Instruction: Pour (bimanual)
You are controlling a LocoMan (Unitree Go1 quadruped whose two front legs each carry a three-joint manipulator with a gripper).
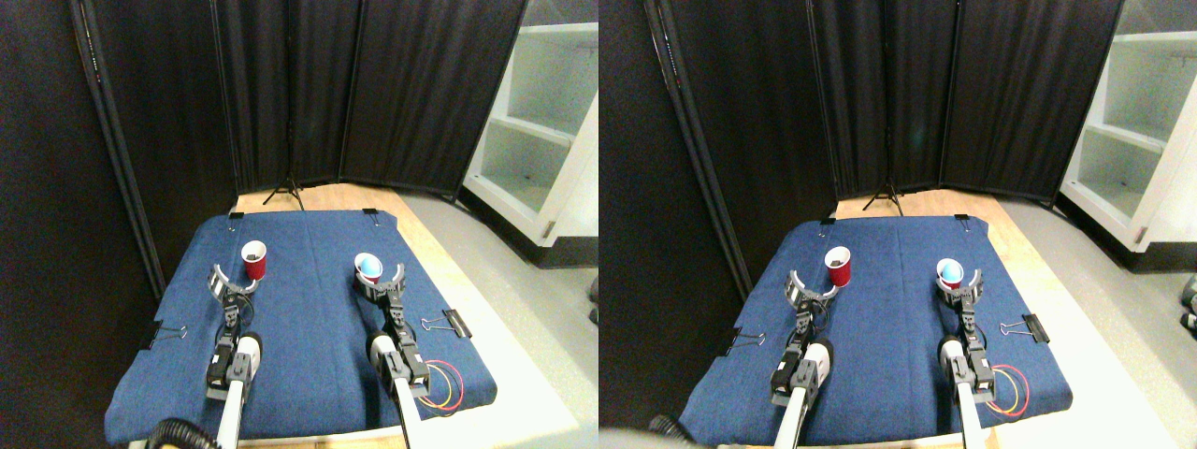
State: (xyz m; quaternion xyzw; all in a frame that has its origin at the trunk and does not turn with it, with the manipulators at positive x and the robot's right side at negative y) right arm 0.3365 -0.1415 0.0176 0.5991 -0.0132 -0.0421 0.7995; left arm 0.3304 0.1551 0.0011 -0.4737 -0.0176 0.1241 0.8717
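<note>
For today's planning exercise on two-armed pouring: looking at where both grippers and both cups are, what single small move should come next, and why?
Probably ease the left gripper forward and to the right, to bring its open jaws around the red cup. That cup stands just beyond it, apparently ungrasped, while the right gripper is open just in front of the cup with the blue contents. Both cups likely need holding before pouring.

Both arms reach forward, left gripper (227,282) and right gripper (382,281) spread wide.

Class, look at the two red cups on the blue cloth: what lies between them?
Nothing: in the stereo pair view, only bare blue cloth runs between the left red cup and the right red cup.
</note>
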